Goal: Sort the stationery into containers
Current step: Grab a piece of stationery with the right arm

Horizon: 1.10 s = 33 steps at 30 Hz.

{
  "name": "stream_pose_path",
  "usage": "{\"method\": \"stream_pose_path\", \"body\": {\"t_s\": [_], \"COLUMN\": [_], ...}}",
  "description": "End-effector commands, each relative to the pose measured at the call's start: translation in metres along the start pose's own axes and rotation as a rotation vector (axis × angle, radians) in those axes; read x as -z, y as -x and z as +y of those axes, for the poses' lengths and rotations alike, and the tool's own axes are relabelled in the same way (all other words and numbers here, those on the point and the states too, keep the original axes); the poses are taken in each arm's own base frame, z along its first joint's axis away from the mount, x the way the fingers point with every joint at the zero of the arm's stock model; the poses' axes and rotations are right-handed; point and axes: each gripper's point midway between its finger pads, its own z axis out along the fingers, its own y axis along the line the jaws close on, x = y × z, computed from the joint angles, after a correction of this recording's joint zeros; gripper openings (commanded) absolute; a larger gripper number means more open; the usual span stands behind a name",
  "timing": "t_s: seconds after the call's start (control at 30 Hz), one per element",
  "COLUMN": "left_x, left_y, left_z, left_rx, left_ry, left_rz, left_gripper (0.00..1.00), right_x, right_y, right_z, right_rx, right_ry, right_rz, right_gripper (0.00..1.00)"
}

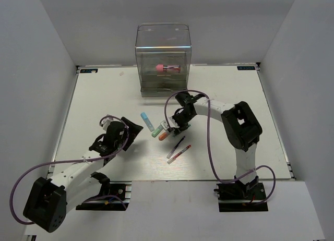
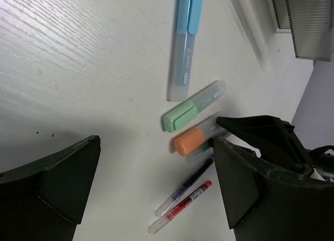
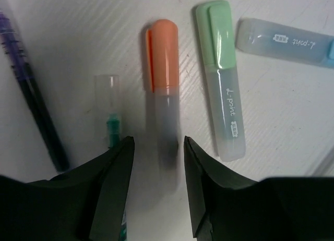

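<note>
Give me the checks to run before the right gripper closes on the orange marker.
1. Right gripper open, one finger on each side of the orange marker: ok.
2. Marker body lies in the gap, lengthwise between the fingers: ok.
3. Green-tipped pen clear of the closing finger: cannot tell; that finger overlaps the pen in the right wrist view.
4. Green marker apart from the other finger: ok.
5. Left gripper open, holding nothing, out of the right arm's way: ok.
6. Cabinet has a drawer open to receive it: cannot tell.
</note>
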Motion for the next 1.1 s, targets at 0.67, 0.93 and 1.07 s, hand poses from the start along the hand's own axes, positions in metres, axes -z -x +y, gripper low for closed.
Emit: {"method": "stream_pose_path", "body": {"t_s": [0.67, 0.93, 1.07], "left_x": [-0.047, -0.076, -0.083], "left_y": [0.011, -0.001, -0.005], "left_z": [-0.065, -0.066, -0.057], "left_rx": [-0.009, -0.031, -0.054], "left_ry": [0.098, 0.210, 0.250], "left_rz": [0.065, 0.151, 0.168], "left_gripper": [0.99, 0.96, 0.93], "right_x": [-0.011, 0.047, 0.104], "right_y": [-0.016, 0.007, 0.007], "right_z": [0.046, -0.012, -0.065], "right_rx": [-0.123, -0.198, -0.275], "right_ry": [0.133, -0.250, -0.532], "right_rz": [0.085, 0.105, 0.164], "right_gripper": [0.16, 0.00, 0.00]}}
